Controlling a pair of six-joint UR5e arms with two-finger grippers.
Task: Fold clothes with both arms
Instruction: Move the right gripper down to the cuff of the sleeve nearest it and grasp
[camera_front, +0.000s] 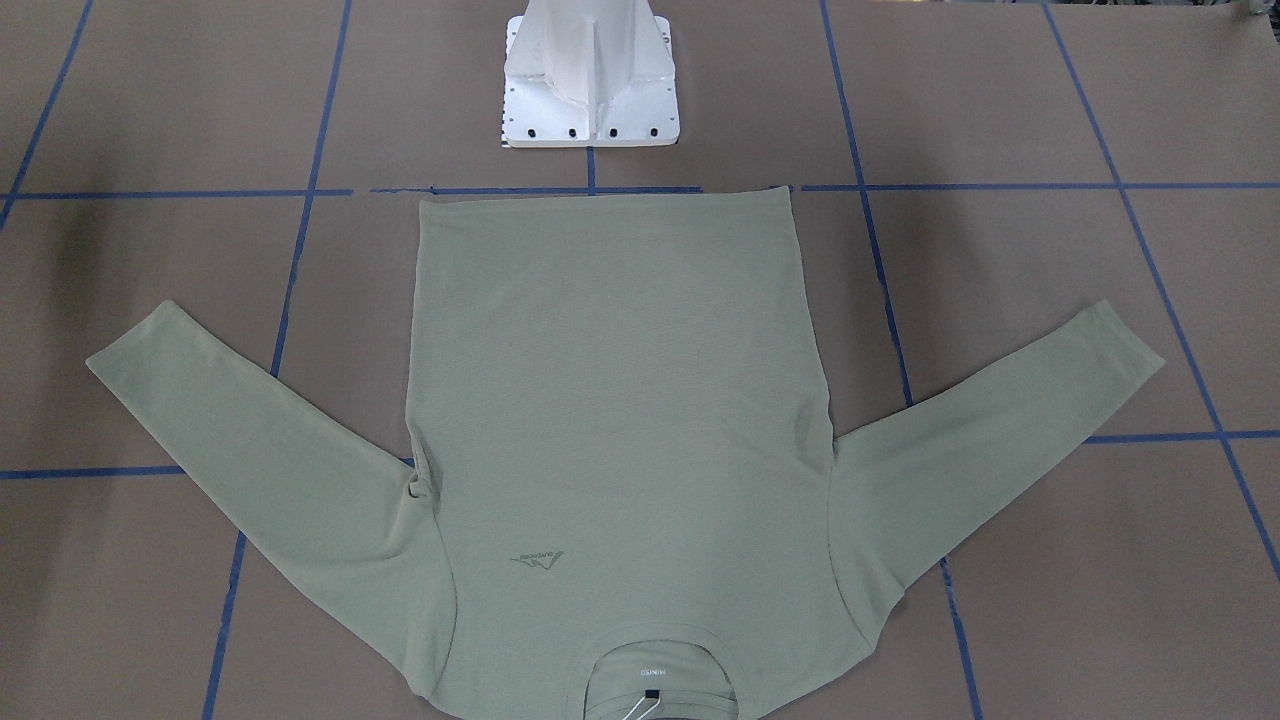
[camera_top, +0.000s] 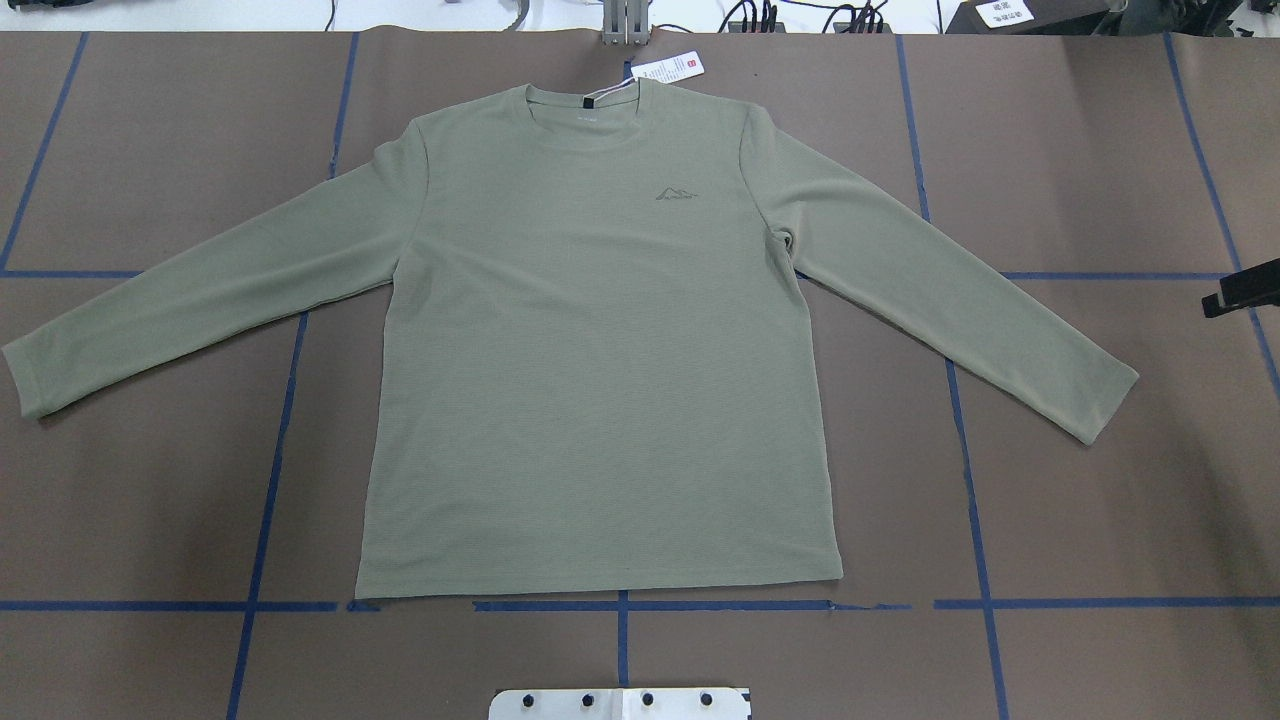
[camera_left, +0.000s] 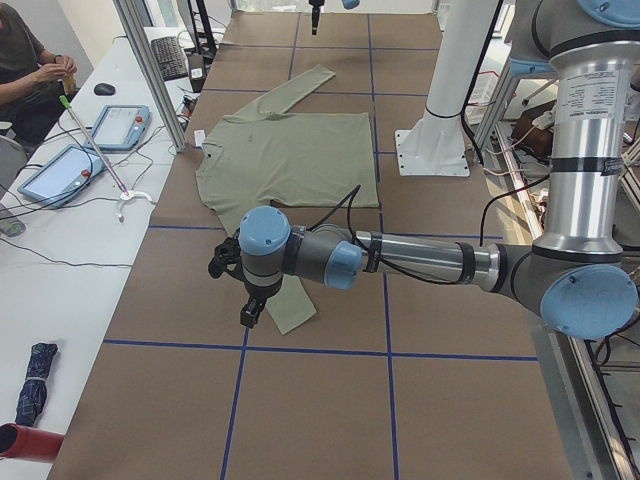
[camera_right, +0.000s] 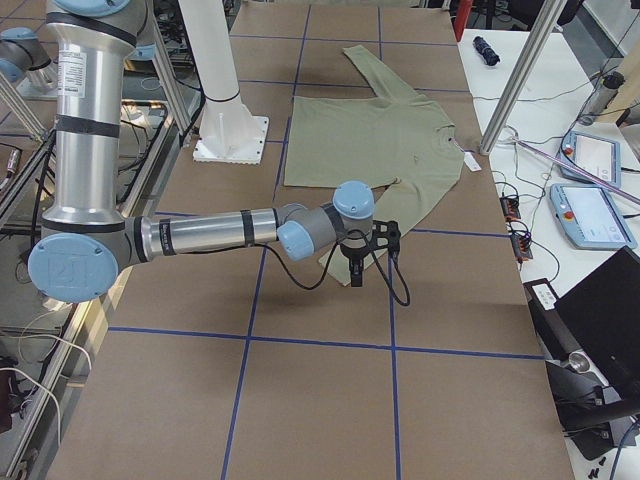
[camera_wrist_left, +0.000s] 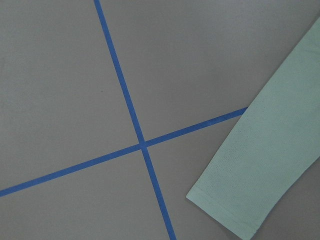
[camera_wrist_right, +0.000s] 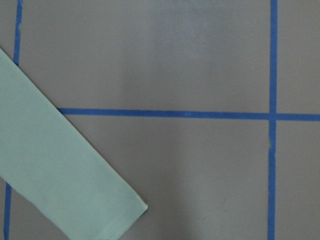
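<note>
Collar of shirt partly beyond front view's edge

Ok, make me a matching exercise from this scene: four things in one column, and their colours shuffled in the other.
Things:
1. shirt
2. tape lines
3. hang tag
4. table

Colours:
A. blue
B. brown
C. sage green
D. white with a small red mark

Pairs: 1-C, 2-A, 3-D, 4-B.
</note>
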